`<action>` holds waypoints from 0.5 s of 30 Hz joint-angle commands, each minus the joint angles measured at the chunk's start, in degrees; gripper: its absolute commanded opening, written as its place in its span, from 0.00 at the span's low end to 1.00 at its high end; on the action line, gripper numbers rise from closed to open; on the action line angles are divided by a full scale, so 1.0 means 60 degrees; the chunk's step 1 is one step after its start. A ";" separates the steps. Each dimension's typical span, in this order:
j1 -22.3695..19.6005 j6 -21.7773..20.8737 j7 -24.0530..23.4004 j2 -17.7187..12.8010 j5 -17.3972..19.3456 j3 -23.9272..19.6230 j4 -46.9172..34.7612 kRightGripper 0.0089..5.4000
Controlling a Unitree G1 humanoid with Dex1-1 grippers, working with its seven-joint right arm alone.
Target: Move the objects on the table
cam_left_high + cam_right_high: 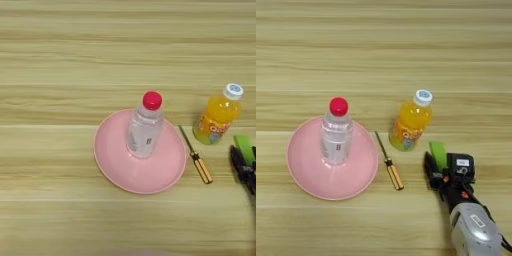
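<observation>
The bright-green block (pixel 437 151) lies flat on the table (pixel 381 50), just right of the orange juice bottle. My right gripper (pixel 442 168) reaches in from the bottom right and is open, one black finger (pixel 429 171) left of the block's near end and the other to its right. That near end is covered by the gripper. The screwdriver (pixel 389 167) lies between the plate and the juice bottle, amber handle toward me and shaft pointing away. In the left eye view the block (pixel 244 146) and gripper (pixel 246 167) sit at the right edge.
A pink plate (pixel 306 182) at the left holds an upright clear bottle (pixel 336 135) with a red cap. An orange juice bottle (pixel 410 125) with a white cap stands close to the block's left. Bare wood stretches across the far half of the table.
</observation>
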 commanded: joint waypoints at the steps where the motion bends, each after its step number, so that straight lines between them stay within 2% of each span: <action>1: 0.0347 0.0404 -0.0016 0.0073 -0.0284 0.0322 0.0311 0.60; 15: 0.0384 0.0376 -0.0031 0.0085 -0.0277 0.0311 0.0236 0.90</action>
